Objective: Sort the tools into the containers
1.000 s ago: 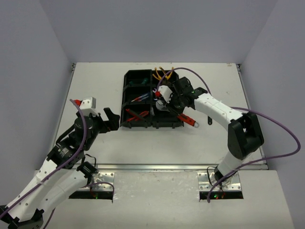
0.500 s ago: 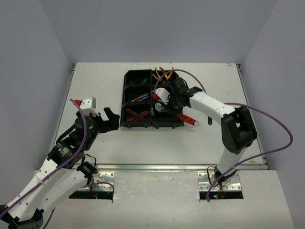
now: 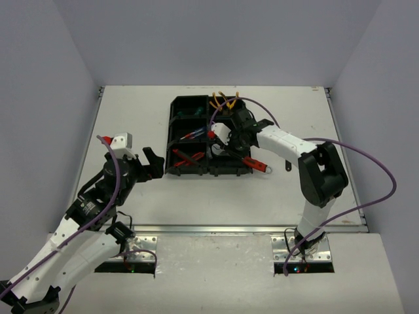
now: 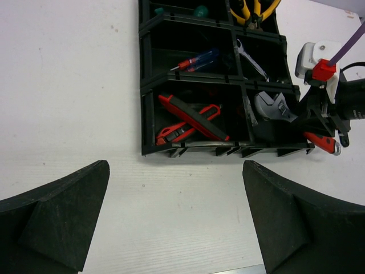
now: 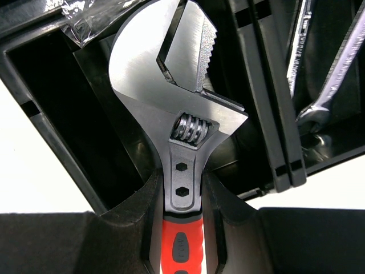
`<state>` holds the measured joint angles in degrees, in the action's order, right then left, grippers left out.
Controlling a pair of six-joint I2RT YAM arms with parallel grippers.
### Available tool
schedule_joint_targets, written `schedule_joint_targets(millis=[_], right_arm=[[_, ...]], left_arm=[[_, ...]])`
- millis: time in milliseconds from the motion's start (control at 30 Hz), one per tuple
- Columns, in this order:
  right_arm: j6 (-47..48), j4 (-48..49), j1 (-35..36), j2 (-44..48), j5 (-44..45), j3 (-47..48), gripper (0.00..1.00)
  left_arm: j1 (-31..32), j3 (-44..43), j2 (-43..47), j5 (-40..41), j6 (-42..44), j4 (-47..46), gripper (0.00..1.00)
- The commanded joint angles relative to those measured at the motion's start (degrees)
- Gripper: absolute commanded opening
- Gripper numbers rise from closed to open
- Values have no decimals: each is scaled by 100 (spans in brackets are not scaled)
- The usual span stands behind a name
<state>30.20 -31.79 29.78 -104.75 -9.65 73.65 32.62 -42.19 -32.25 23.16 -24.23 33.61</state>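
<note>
The black organizer tray (image 3: pixel 175 104) sits mid-table. My right gripper (image 3: pixel 231 145) is over its near right compartment, shut on the red-handled adjustable wrench (image 5: pixel 183 120). In the right wrist view the fingers (image 5: pixel 149 217) clamp the shank just above the red grip. The silver head is down inside the compartment (image 4: pixel 271 107) and the red handle (image 3: pixel 255 162) sticks out past the tray's right wall. My left gripper (image 3: pixel 152 163) is open and empty over bare table, left of and nearer than the tray (image 4: pixel 142 85).
In the tray: yellow pliers (image 4: pixel 254 8) far right, a silver wrench (image 4: pixel 251 54) middle right, a blue-red screwdriver (image 4: pixel 197 59) middle left, red-handled pliers and a red-black knife (image 4: pixel 191 117) near left. A small black item (image 3: pixel 287 165) lies right of the tray.
My right gripper has moved a little down with the wrench, bringing its head deeper into the near right compartment. The left arm has not moved.
</note>
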Motion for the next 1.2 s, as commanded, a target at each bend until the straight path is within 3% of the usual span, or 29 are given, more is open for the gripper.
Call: schedule_joint_targets(millis=[0, 267, 467, 767, 1033, 1133, 1167], right_arm=[[113, 328, 35, 85, -116, 447, 19], [55, 179, 73, -233, 148, 687, 23], [-31, 120, 90, -327, 182, 721, 36], [-132, 113, 142, -334, 264, 794, 44], [-499, 261, 110, 181, 448, 930, 54], [-916, 267, -27, 600, 371, 1131, 61], [-1071, 283, -90, 713, 389, 1169, 68]], left_arm=[[60, -8, -25, 31, 24, -195, 100], [52, 0, -1, 39, 15, -188, 100], [60, 1, -27, 13, 24, -196, 100], [59, 1, -27, 5, 32, -205, 100], [60, -7, -62, -13, 41, -206, 100], [57, 1, -62, -13, 41, -211, 100], [60, 1, -58, -13, 41, -214, 100]])
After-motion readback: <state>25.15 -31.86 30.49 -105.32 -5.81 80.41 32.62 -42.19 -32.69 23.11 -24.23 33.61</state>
